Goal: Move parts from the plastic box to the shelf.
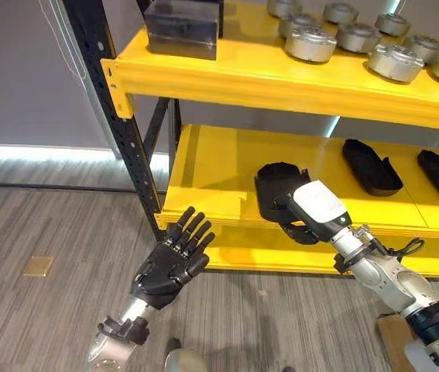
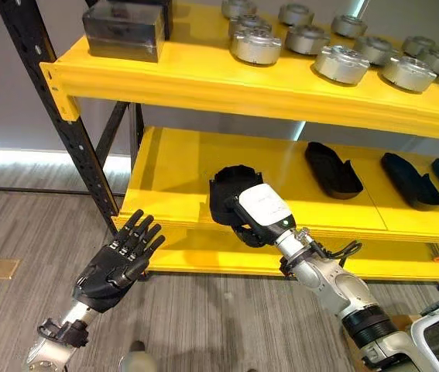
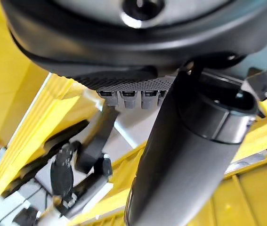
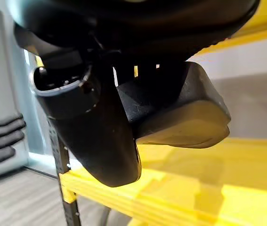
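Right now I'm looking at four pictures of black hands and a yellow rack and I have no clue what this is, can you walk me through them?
This is a two-armed humanoid robot. Two pictures come from cameras in its head, looking down; the other two sit on its wrists, very close to each hand.

In the head views, its right hand has its fingers curled round a black part, holding it at the front of the lower yellow shelf. Three similar black parts already lie further along that shelf. The right wrist view shows the held part just above the shelf.

Its left hand is open and holds nothing, out in front of the rack. The top shelf carries round metal pieces and a dark box.
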Controlling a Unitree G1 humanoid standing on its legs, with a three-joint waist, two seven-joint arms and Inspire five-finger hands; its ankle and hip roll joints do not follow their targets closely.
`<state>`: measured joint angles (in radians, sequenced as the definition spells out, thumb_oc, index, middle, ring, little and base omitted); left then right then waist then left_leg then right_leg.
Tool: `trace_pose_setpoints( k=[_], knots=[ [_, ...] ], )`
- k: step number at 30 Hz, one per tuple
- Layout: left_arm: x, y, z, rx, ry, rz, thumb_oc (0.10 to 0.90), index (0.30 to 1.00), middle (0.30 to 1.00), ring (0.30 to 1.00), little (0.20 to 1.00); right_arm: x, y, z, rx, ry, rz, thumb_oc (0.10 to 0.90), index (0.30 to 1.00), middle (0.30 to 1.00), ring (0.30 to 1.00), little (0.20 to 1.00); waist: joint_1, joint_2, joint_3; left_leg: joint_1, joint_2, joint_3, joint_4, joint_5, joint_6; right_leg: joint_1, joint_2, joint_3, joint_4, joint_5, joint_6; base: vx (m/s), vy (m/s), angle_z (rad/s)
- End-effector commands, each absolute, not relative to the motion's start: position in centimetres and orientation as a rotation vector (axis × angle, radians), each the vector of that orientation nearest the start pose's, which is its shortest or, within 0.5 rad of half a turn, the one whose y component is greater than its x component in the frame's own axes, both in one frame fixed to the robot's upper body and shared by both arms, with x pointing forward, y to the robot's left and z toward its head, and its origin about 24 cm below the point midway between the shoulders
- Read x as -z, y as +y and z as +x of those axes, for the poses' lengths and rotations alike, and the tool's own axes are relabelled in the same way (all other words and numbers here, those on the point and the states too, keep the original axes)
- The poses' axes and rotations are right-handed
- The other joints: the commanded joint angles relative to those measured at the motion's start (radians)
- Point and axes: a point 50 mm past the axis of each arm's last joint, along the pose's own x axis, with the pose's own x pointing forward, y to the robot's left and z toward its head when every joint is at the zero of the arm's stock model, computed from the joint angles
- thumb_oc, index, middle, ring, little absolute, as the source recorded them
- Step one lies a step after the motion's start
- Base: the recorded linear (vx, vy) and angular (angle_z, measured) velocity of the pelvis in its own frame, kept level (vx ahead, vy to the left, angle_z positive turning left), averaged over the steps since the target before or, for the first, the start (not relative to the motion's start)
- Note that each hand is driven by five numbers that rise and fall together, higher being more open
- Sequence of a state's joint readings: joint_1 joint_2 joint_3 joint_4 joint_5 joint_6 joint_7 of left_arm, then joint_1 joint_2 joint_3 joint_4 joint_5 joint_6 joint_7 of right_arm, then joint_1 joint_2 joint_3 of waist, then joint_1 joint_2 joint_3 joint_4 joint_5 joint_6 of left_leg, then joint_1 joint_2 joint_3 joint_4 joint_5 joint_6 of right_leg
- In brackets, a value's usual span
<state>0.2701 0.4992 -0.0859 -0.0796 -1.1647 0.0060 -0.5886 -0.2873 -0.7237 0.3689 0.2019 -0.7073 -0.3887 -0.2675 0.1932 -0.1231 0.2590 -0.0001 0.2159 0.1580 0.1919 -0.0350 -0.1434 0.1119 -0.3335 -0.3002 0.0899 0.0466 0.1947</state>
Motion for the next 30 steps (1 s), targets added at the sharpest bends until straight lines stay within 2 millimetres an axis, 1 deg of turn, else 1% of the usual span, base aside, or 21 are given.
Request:
trace_pose_setpoints(
  k=[1,2,3,4,6,7,8,9,10,11,12,13,14,15,17,18,23,25,28,30],
  knots=[
    [-6.8,19.8,19.7,0.687,-0.133,-0.705,0.900,1.000,1.000,1.000,1.000,-16.9,-19.0,29.3,-0.103,-0.875,-1.298,0.400,0.300,0.300,0.300,0.300,0.020,0.032,-0.060,0.024,-0.125,-0.015,0.016,-0.108,0.176,-0.053,0.042,0.006,0.143,-0.064,-0.065,-0.02,-0.472,0.35],
    [-7.2,19.8,19.9,0.696,-0.153,-0.706,0.900,1.000,1.000,1.000,1.000,-17.2,-18.6,29.1,-0.107,-0.895,-1.304,0.400,0.300,0.300,0.300,0.300,0.020,0.020,-0.048,-0.004,-0.112,-0.020,0.044,-0.123,0.163,-0.059,-0.023,0.037,0.049,0.043,-0.032,0.00,-0.370,0.30],
    [-7.4,19.8,20.1,0.696,-0.162,-0.704,0.900,1.000,1.000,1.000,1.000,-17.3,-18.4,29.1,-0.111,-0.901,-1.303,0.400,0.300,0.300,0.300,0.300,0.020,0.017,-0.041,-0.010,-0.107,-0.023,0.055,-0.132,0.160,-0.074,-0.043,0.047,0.036,0.080,-0.022,-0.02,-0.651,0.27],
    [-8.2,20.5,20.3,0.692,-0.195,-0.699,0.900,1.000,1.000,1.000,1.000,-17.8,-17.9,29.1,-0.115,-0.929,-1.290,0.400,0.300,0.300,0.300,0.300,0.031,0.012,-0.026,-0.055,-0.056,-0.009,0.095,-0.133,0.135,-0.050,-0.026,0.034,-0.017,0.042,-0.010,-0.01,-0.525,0.20],
    [-8.9,21.2,20.5,0.654,-0.241,-0.669,0.900,1.000,1.000,1.000,1.000,-19.0,-17.2,29.4,-0.114,-0.956,-1.274,0.400,0.300,0.300,0.300,0.300,0.039,0.009,-0.003,-0.087,0.000,0.014,0.126,-0.125,0.105,-0.051,-0.005,-0.003,-0.019,0.026,-0.011,-0.03,-0.443,-0.01],
    [-9.0,21.3,20.5,0.639,-0.251,-0.666,0.900,1.000,1.000,1.000,1.000,-19.1,-17.0,29.5,-0.116,-0.961,-1.271,0.400,0.300,0.300,0.300,0.300,0.041,0.008,0.000,-0.090,0.008,0.018,0.129,-0.122,0.100,-0.053,0.000,-0.008,-0.018,0.023,-0.012,-0.04,-0.390,-0.05],
    [-9.5,21.5,20.7,0.629,-0.276,-0.678,0.900,1.000,1.000,1.000,1.000,-19.8,-16.3,29.9,-0.110,-0.986,-1.274,0.400,0.300,0.300,0.300,0.300,0.050,0.002,0.017,-0.108,0.048,0.032,0.128,-0.105,0.078,-0.067,0.022,-0.036,-0.004,0.000,-0.013,-0.05,-0.319,-0.07],
    [-9.6,21.6,20.8,0.636,-0.286,-0.681,0.900,1.000,1.000,1.000,1.000,-20.1,-16.2,30.0,-0.106,-0.994,-1.271,0.400,0.300,0.300,0.300,0.300,0.052,-0.001,0.025,-0.115,0.065,0.035,0.126,-0.094,0.068,-0.074,0.030,-0.045,0.003,-0.009,-0.014,-0.05,-0.413,-0.11],
    [-10.0,21.4,20.8,0.662,-0.309,-0.670,0.900,1.000,1.000,1.000,1.000,-20.9,-16.0,30.3,-0.101,-1.001,-1.255,0.400,0.300,0.300,0.300,0.300,0.057,-0.005,0.045,-0.132,0.102,0.033,0.124,-0.070,0.045,-0.092,0.052,-0.061,0.023,-0.030,-0.023,0.01,-0.315,-0.21],
    [-10.1,21.1,20.6,0.682,-0.311,-0.662,0.900,1.000,1.000,1.000,1.000,-21.1,-16.1,30.5,-0.098,-0.997,-1.252,0.400,0.300,0.300,0.300,0.300,0.058,-0.003,0.054,-0.136,0.124,0.031,0.120,-0.055,0.033,-0.101,0.069,-0.066,0.039,-0.047,-0.036,0.04,-0.267,-0.21],
    [-10.1,21.0,20.6,0.685,-0.311,-0.661,0.900,1.000,1.000,1.000,1.000,-21.2,-16.1,30.6,-0.097,-0.997,-1.253,0.400,0.300,0.300,0.300,0.300,0.058,-0.002,0.056,-0.136,0.131,0.030,0.117,-0.051,0.030,-0.105,0.073,-0.066,0.044,-0.052,-0.040,0.09,-0.194,-0.13],
    [-10.0,20.7,20.4,0.687,-0.301,-0.666,0.900,1.000,1.000,1.000,1.000,-21.6,-16.2,30.8,-0.096,-0.995,-1.265,0.400,0.300,0.300,0.300,0.300,0.057,0.003,0.064,-0.136,0.158,0.029,0.100,-0.030,0.020,-0.122,0.089,-0.067,0.069,-0.071,-0.058,0.07,-0.120,-0.05],
    [-10.0,20.6,20.4,0.688,-0.300,-0.668,0.900,1.000,1.000,1.000,1.000,-21.7,-16.2,30.8,-0.096,-0.997,-1.270,0.400,0.300,0.300,0.300,0.300,0.056,0.005,0.064,-0.136,0.162,0.029,0.096,-0.026,0.019,-0.126,0.091,-0.067,0.073,-0.074,-0.060,0.11,-0.147,-0.01],
    [-9.8,20.4,20.4,0.697,-0.291,-0.676,0.900,1.000,1.000,1.000,1.000,-21.8,-16.2,31.0,-0.093,-1.004,-1.297,0.400,0.300,0.300,0.300,0.300,0.053,0.011,0.069,-0.135,0.181,0.027,0.074,-0.004,0.011,-0.141,0.099,-0.067,0.098,-0.090,-0.072,0.08,-0.091,0.00],
    [-9.6,20.1,20.5,0.709,-0.283,-0.671,0.900,1.000,1.000,1.000,1.000,-21.9,-16.3,31.1,-0.081,-1.008,-1.312,0.400,0.300,0.300,0.300,0.300,0.049,0.017,0.074,-0.136,0.195,0.028,0.057,0.012,0.007,-0.158,0.101,-0.067,0.124,-0.103,-0.080,0.06,-0.090,0.03],
    [-9.5,19.8,20.6,0.725,-0.277,-0.669,0.900,1.000,1.000,1.000,1.000,-22.2,-16.6,31.4,-0.059,-1.016,-1.332,0.400,0.300,0.300,0.300,0.300,0.044,0.025,0.085,-0.140,0.205,0.023,0.044,0.026,0.004,-0.180,0.101,-0.068,0.159,-0.119,-0.090,0.03,-0.066,0.04],
    [-9.3,19.1,21.0,0.746,-0.262,-0.669,0.900,1.000,1.000,1.000,1.000,-22.9,-17.7,32.1,-0.011,-1.004,-1.382,0.400,0.300,0.300,0.300,0.300,0.034,0.042,0.104,-0.148,0.205,0.000,0.046,0.032,0.007,-0.235,0.095,-0.057,0.264,-0.157,-0.108,0.06,-0.086,0.07],
    [-9.2,18.9,21.1,0.747,-0.257,-0.659,0.900,1.000,1.000,1.000,1.000,-23.0,-18.1,32.5,-0.005,-0.981,-1.412,0.400,0.300,0.300,0.300,0.300,0.034,0.048,0.108,-0.144,0.202,-0.011,0.057,0.025,0.012,-0.258,0.093,-0.049,0.330,-0.186,-0.117,0.11,-0.131,0.08],
    [-9.1,18.9,21.1,0.720,-0.245,-0.656,0.900,1.000,1.000,1.000,1.000,-22.7,-18.2,32.8,-0.029,-0.946,-1.418,0.400,0.300,0.300,0.300,0.300,0.031,0.054,0.092,-0.122,0.204,-0.017,0.051,0.030,0.015,-0.263,0.106,-0.044,0.385,-0.225,-0.138,0.16,-0.146,0.04],
    [-8.8,18.9,21.0,0.694,-0.234,-0.679,0.900,1.000,1.000,1.000,1.000,-22.2,-18.1,32.9,-0.060,-0.917,-1.427,0.400,0.300,0.300,0.300,0.300,0.027,0.061,0.069,-0.097,0.214,-0.007,0.038,0.047,0.014,-0.249,0.129,-0.046,0.401,-0.247,-0.162,0.26,-0.231,0.08]
  ],
)
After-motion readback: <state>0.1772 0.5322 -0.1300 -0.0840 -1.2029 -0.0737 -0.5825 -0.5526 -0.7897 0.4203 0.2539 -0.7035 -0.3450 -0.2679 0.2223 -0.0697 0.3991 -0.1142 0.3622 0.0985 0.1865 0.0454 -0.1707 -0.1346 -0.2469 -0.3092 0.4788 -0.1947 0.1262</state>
